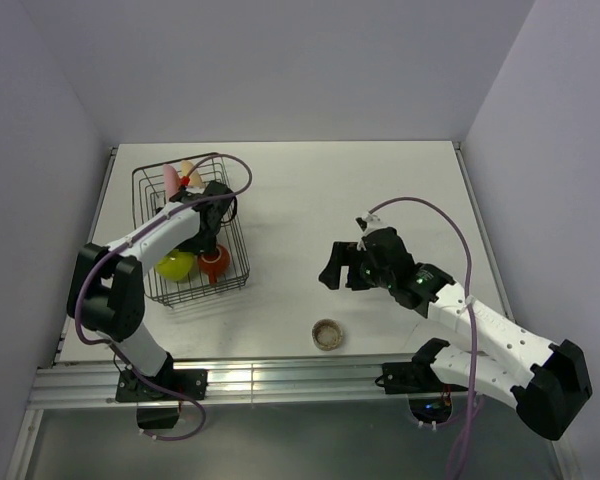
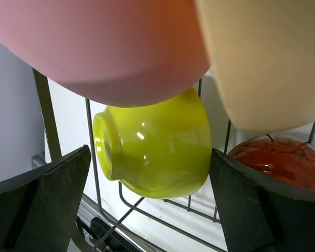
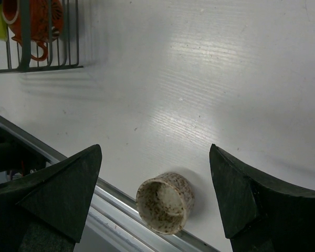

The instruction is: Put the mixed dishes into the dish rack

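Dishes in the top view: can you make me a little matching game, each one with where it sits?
Things:
1. grey-beige cup
2. lime-green bowl
3. red-orange mug
4. pink plate

Places:
a. far end of the dish rack
b. near end of the rack, on the left in the top view
c. on the table, outside the rack
d. near end of the rack, just right of the bowl

Pairs: 1-c, 2-b, 3-d, 4-a.

Lab: bare-walled robot test table (image 1: 380, 200)
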Available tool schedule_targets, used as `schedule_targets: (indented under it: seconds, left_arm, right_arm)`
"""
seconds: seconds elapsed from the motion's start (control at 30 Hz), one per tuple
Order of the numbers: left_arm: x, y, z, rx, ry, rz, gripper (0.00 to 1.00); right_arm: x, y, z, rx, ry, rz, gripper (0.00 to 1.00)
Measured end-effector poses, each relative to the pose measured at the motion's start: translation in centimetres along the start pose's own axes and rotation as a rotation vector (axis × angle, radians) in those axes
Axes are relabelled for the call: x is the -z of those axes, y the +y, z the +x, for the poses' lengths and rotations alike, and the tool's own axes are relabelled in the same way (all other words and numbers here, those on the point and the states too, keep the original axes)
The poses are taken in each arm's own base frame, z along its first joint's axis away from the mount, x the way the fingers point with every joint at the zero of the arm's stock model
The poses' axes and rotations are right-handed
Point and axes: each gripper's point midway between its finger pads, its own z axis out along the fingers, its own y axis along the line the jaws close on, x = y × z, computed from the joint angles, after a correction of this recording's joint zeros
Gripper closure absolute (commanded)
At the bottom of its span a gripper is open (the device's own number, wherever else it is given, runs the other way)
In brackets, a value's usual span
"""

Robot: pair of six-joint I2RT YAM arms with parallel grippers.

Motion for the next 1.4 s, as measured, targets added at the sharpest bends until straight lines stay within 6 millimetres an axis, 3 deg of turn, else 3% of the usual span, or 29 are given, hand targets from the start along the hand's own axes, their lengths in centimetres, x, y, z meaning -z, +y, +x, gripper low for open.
schedule_targets:
  seconds: [0.17,0.5,0.7,0.8,1.03,1.13,1.27,1.33,1.37,1.4]
  left_arm:
    - [0.6,-0.4,-0.1,0.022,0.000,0.053,0.01]
    - [3.8,-0.6,-1.5,0.118,-0.058,0.223,0.01]
    - [5.6,0.3,-2.0,0.171,-0.098,0.272,0.01]
    - [7.6,1.1,-2.2,0.212,-0.131,0.340,0.01]
    - [15.6,2.3,-2.8,0.353,-0.270,0.699,0.01]
    - [17.9,1.5,-2.0,0.364,-0.280,0.852,0.01]
    - [18.9,-0.6,-0.4,0.337,-0.220,0.987,0.01]
    - [19.2,-1.5,0.3,0.319,-0.186,1.035,0.01]
    - [19.5,-1.8,0.6,0.311,-0.173,1.058,0.01]
    - [19.9,-2.0,0.7,0.304,-0.166,1.080,0.01]
  right_arm:
    - [0.0,-0.8,0.7,0.003,0.007,0.022,0.09]
    - [-0.1,-1.8,1.9,0.002,0.034,0.046,0.10]
    - [-0.5,-2.9,3.7,-0.006,0.075,0.070,0.18]
    - [-0.7,-3.7,6.0,-0.012,0.130,0.103,0.25]
    - [-0.2,-2.6,9.8,-0.001,0.195,0.112,0.44]
    - [-0.2,-2.7,11.1,-0.009,0.214,0.116,0.47]
    - [-0.9,-3.4,13.7,-0.017,0.272,0.145,0.57]
    - [-1.2,-3.9,15.1,-0.010,0.309,0.165,0.74]
    - [-1.4,-3.8,15.5,-0.015,0.317,0.167,0.90]
    - [-1.7,-3.5,15.4,-0.017,0.310,0.156,1.00]
